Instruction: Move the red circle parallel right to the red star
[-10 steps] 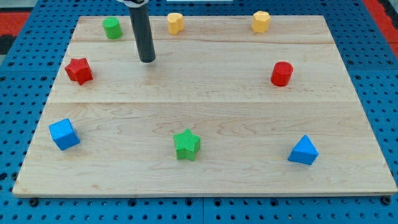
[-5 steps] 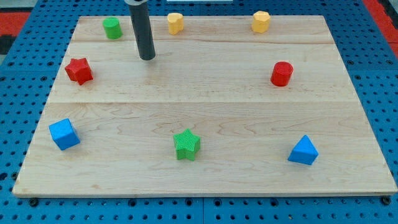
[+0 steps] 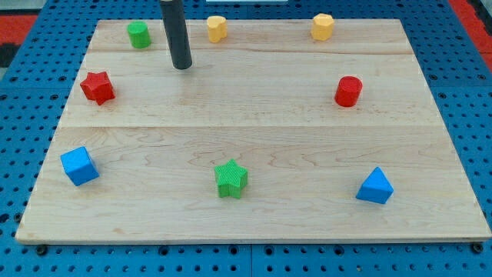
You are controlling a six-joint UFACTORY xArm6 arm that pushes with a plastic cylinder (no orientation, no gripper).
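Observation:
The red circle (image 3: pixel 348 91), a short cylinder, stands on the wooden board (image 3: pixel 254 131) at the view's right. The red star (image 3: pixel 98 87) lies at the view's left, at about the same height in the view. My tip (image 3: pixel 182 66) rests on the board near the view's top left, to the right of and a little above the red star, and far to the left of the red circle. It touches no block.
A green cylinder (image 3: pixel 138 35) and two yellow blocks (image 3: pixel 217 28) (image 3: pixel 323 26) lie along the top edge. A blue cube (image 3: pixel 79 165), a green star (image 3: pixel 231 178) and a blue triangular block (image 3: pixel 374 187) lie towards the bottom.
My tip has slid a short way towards the view's top. No block has moved.

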